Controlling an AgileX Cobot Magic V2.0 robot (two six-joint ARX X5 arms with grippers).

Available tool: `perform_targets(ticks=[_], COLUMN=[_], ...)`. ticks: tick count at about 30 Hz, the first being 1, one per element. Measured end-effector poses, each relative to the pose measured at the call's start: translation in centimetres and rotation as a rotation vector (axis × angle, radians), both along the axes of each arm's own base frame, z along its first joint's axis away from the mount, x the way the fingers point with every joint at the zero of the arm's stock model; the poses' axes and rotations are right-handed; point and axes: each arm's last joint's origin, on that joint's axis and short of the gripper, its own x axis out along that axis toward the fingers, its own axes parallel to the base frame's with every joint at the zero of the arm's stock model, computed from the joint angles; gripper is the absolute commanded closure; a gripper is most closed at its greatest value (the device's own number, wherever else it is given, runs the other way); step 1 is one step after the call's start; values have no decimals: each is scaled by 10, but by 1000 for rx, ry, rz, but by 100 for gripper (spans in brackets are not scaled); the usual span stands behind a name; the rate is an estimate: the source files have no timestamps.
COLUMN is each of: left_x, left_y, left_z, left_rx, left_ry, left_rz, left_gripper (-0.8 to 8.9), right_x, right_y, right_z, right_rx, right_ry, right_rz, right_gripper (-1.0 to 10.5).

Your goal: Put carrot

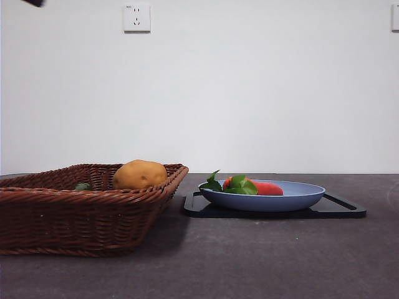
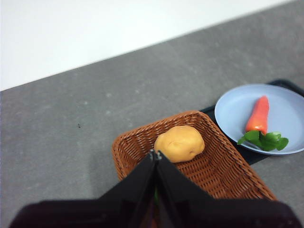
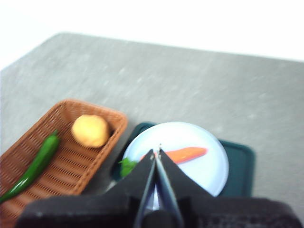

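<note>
The carrot (image 1: pixel 262 187), red-orange with green leaves, lies on a light blue plate (image 1: pixel 299 198) that stands on a black tray (image 1: pixel 346 208). It also shows in the left wrist view (image 2: pixel 258 117) and the right wrist view (image 3: pixel 187 154). My left gripper (image 2: pixel 156 154) is shut and empty, high above the wicker basket (image 2: pixel 228 166). My right gripper (image 3: pixel 156 153) is shut and empty, high above the plate (image 3: pixel 209 166). In the front view only a black tip (image 1: pixel 34 2) of an arm shows at the top left corner.
The brown wicker basket (image 1: pixel 62 212) stands left of the tray and holds a yellow-brown potato (image 1: pixel 139 174) and a long green pepper (image 3: pixel 35 164). The dark grey table (image 1: pixel 262 261) runs to a white wall with a socket (image 1: pixel 136 17).
</note>
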Motion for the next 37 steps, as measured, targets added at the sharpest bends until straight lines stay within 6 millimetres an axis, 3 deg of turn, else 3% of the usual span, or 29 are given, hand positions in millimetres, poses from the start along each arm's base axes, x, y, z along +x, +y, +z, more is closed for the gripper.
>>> perform_targets(ticks=[8, 12, 32, 37], left_x=[-36, -43, -41, -50], left_y=[21, 22, 20, 32], left_z=[-54, -59, -59, -56], left_rx=[-166, -234, -242, -233], left_ry=[-7, 5, 14, -43], left_rz=[-44, -139, -140, -99], left_gripper=[808, 805, 805, 805], right_x=[-30, -37, -36, -36], right_y=[-18, -22, -24, -24], right_z=[-60, -88, -87, -87], right_rx=[83, 133, 137, 137], right_ry=[-91, -81, -102, -102], right_rz=[-22, -29, -109, -110], right_gripper=[943, 943, 943, 943])
